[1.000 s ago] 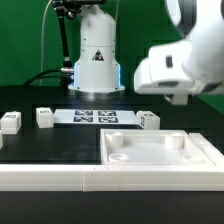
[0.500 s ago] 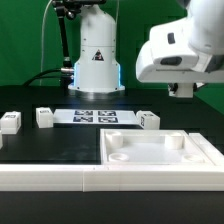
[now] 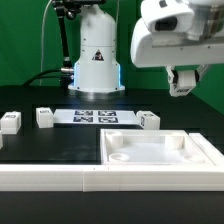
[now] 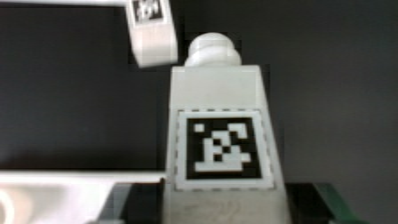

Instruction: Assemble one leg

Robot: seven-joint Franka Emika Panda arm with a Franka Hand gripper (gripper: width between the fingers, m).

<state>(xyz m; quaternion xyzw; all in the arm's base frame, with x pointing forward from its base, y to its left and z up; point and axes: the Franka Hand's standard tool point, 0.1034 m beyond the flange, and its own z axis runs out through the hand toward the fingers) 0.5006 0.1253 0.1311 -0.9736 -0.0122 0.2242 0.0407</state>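
Note:
My gripper (image 3: 181, 90) hangs high at the exterior view's right, above the white plate's (image 3: 200, 150) far right part. It is shut on a leg (image 4: 219, 120), a white post with a black-and-white tag on its face and a rounded peg at its far end. The fingers (image 4: 135, 203) clamp the post's sides. In the exterior view the held leg (image 3: 180, 78) shows only as a small piece between the fingers, well clear of the table. Four more legs lie on the black table: three at the left (image 3: 10, 122) (image 3: 44, 117) and one by the plate's far edge (image 3: 148, 120).
The marker board (image 3: 95, 116) lies flat in front of the arm's white base (image 3: 96, 55). A long white rail (image 3: 50, 178) runs along the table's front edge. In the wrist view another leg (image 4: 151, 30) and a white plate corner (image 4: 54, 195) show below.
The gripper has risen, and the leg it holds has tilted in the exterior view. The legs on the table and the plate have not moved.

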